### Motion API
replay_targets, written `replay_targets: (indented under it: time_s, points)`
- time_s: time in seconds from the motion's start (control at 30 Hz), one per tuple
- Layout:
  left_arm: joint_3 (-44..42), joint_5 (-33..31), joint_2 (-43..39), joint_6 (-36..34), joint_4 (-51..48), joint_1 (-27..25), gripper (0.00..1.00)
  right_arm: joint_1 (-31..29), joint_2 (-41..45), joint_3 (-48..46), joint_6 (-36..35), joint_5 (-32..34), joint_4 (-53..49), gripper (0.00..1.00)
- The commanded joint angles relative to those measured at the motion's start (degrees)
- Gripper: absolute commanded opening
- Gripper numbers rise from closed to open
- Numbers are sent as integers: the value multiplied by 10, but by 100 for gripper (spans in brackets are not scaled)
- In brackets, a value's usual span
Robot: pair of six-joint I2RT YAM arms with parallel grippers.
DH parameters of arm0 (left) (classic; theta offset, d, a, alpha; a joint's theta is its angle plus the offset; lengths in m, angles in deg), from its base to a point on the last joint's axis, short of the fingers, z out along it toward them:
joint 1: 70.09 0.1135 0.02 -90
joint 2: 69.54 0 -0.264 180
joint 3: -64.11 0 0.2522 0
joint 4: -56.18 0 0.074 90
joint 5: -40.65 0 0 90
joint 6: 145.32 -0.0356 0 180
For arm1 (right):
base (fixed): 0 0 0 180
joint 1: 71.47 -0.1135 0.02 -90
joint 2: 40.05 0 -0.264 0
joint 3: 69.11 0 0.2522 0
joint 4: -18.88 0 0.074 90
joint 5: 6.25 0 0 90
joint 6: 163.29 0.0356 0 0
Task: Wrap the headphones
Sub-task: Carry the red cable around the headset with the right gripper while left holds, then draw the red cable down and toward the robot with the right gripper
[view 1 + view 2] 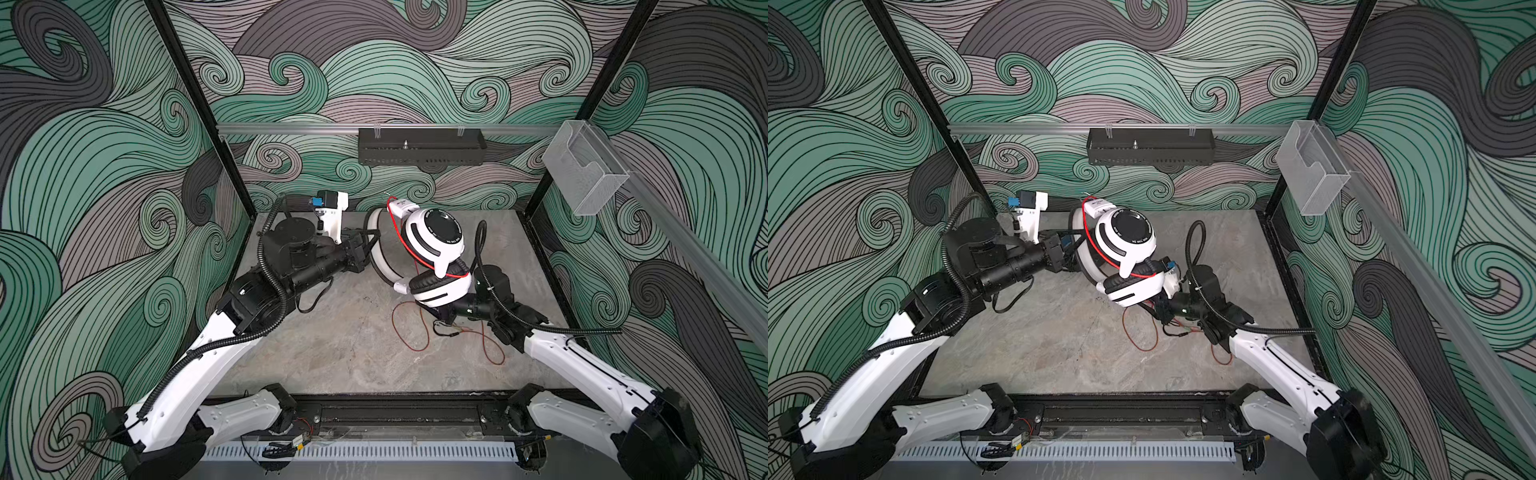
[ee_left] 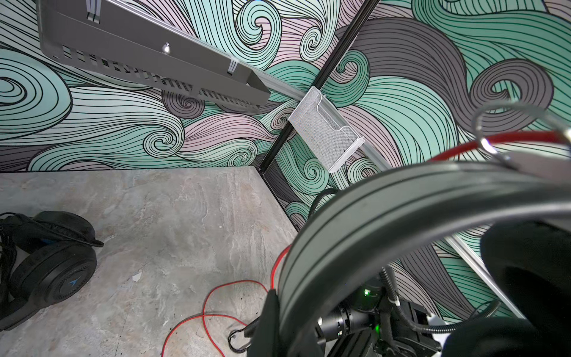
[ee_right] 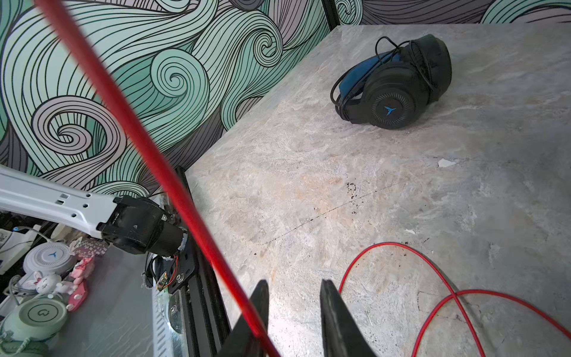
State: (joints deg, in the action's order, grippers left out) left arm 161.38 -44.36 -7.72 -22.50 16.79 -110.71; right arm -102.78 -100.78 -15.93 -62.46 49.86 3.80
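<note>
Hanging closest to the lens in both top views, the white headset (image 1: pixel 434 239) is riding well above the table (image 1: pixel 332 357), tilted, with one ear cup stacked over the other. Its cups are showing white shells with black slots. The upper cup is carrying a round black cap with white lettering, the lower one a black cushion. Its white headband (image 1: pixel 380 264) is arching toward the left. The left gripper (image 1: pixel 365 249) is clamping that headband, fingers closed on it; in the left wrist view the band is sweeping right across the lens.

A red cable (image 3: pixel 139 139) is running from the top of the upper cup and crossing both cups. It is then dropping to the table, where it is lying in loose loops in front of the right arm. The right gripper (image 3: pixel 292 282) is sitting low, under the lower cup, its fingers (image 3: pixel 332 309) standing apart and gripping nothing. One taut strand of the cable is crossing in front of one finger; I cannot tell whether it is touching it.

The black headset (image 3: pixel 392 99) is lying on the table near a back corner, folded together. Its black cable is bundled over the blue-lined band, and a blue mark is showing on the outer cup.

On the back-wall rail a black slotted tray (image 1: pixel 422 145) is hanging, with only a small metal stud showing in it. A clear bin (image 1: pixel 586 170) is hanging on the right-hand rail, the wall pattern showing through it.
</note>
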Motion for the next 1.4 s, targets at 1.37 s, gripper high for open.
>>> replay_targets:
  time_s: [1.37]
  points:
    - [79,-84,68,158,69,63,0,-79,82,1,-71,131,-134,0]
